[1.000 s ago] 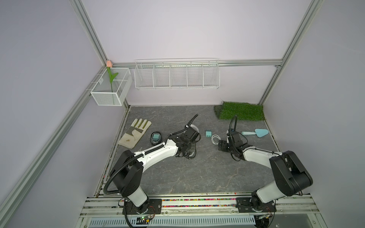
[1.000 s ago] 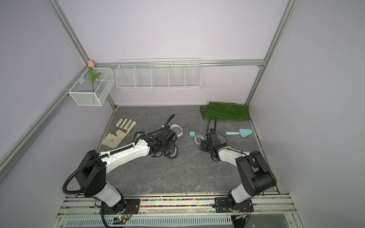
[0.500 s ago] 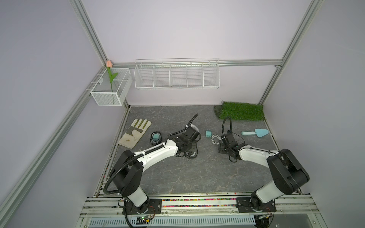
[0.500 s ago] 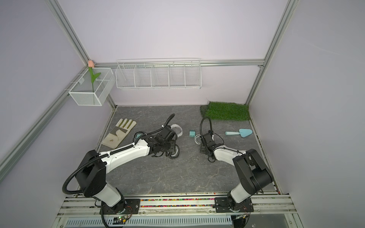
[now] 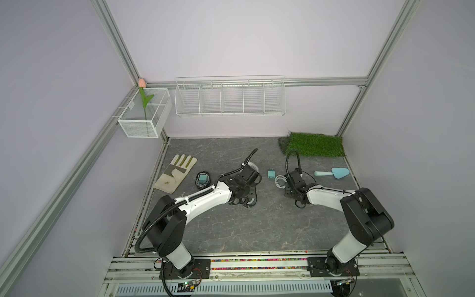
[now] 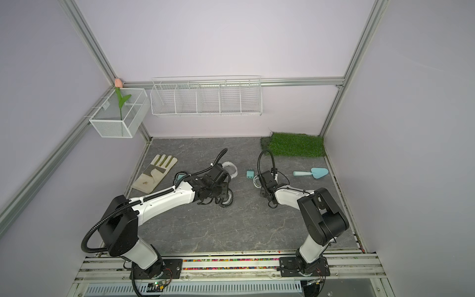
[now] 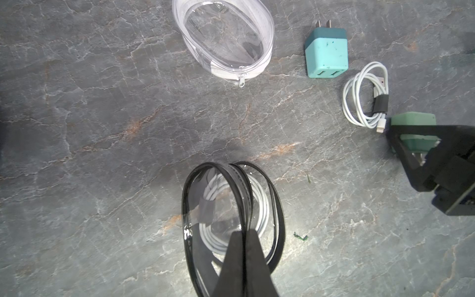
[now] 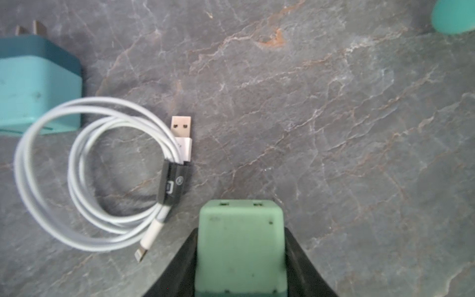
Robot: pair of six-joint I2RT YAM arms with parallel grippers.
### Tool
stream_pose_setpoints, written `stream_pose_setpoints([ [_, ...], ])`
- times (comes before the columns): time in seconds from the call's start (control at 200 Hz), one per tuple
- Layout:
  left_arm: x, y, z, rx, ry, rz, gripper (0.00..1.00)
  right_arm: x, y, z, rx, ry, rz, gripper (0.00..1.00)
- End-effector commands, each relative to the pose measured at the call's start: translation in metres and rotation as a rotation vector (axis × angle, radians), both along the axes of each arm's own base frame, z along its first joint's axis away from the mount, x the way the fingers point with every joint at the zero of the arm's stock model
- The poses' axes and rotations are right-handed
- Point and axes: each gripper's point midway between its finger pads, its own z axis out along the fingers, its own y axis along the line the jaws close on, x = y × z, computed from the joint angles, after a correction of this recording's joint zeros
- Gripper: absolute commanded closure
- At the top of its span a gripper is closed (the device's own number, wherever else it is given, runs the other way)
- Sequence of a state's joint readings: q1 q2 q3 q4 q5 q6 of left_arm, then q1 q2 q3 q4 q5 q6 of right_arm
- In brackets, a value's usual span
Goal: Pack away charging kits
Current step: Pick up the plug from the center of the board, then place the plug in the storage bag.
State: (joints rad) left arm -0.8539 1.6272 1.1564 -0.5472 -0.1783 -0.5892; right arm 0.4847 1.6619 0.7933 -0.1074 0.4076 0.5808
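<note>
The left gripper (image 7: 243, 239) is closed fully on the black zipper rim of a black-rimmed case (image 7: 185, 200), whose rims are seen spread apart. A coiled cable (image 7: 262, 205) is contained within this case, which is located on the table (image 5: 244, 226) near the centre. The right gripper (image 8: 240, 231) is closed on a green adapter (image 8: 240, 246). Both fingers are pressed against its sides, and its two ports are directed away from the wrist. Whether the green adapter is clear of the table cannot be determined. Just beside it, a loose cable (image 7: 365, 102), white and bound by a black strap, is laid flat. A teal adapter (image 7: 326, 51) is positioned just beyond the loose cable, with its prongs directed toward the rear wall. A white-rimmed case (image 7: 231, 73) with clear walls is located near the teal adapter, apart from it. In a top view, a second case (image 5: 197, 180) with a black rim is seen between the glove (image 5: 176, 173) and the left arm, and a packed adapter (image 5: 203, 178) is held inside it. The trowel (image 5: 332, 172) is laid well apart, to the right of the right gripper.
</note>
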Motion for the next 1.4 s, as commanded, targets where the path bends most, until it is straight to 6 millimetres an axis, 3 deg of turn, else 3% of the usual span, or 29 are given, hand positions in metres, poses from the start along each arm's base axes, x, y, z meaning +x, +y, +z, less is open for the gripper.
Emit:
stream_pose_setpoints([
  [0.0,-0.001,-0.004,0.004,-0.016,-0.011,-0.02,1.0,-0.004,-0.003,0.002,-0.015,0.001,-0.017,0.58],
  [0.11,-0.002,-0.006,0.005,-0.028,-0.012,-0.03,1.0,-0.009,-0.001,0.007,-0.004,-0.011,-0.011,0.65],
  [0.2,-0.001,-0.009,0.005,-0.037,-0.011,-0.04,1.0,-0.017,0.013,0.017,0.044,-0.029,0.032,0.71],
  [0.525,0.0,-0.02,0.001,-0.073,-0.003,-0.066,1.0,-0.057,0.146,0.077,0.35,-0.149,0.437,0.74],
  [0.625,-0.001,-0.024,0.001,-0.088,0.001,-0.075,1.0,-0.065,0.181,0.08,0.437,-0.138,0.526,0.75],
  [0.735,-0.001,-0.027,0.002,-0.105,-0.002,-0.088,1.0,-0.067,0.203,0.071,0.461,-0.113,0.571,0.76],
  [1.096,-0.007,-0.037,0.0,-0.162,0.013,-0.136,1.0,-0.063,0.219,0.05,0.451,-0.095,0.597,0.78],
  [1.276,-0.011,-0.045,0.0,-0.274,0.056,-0.169,1.0,-0.058,0.209,0.045,0.386,-0.128,0.584,0.78],
  [1.396,-0.009,-0.037,-0.002,-0.255,0.057,-0.142,1.0,-0.052,0.2,0.041,0.325,-0.139,0.562,0.76],
])
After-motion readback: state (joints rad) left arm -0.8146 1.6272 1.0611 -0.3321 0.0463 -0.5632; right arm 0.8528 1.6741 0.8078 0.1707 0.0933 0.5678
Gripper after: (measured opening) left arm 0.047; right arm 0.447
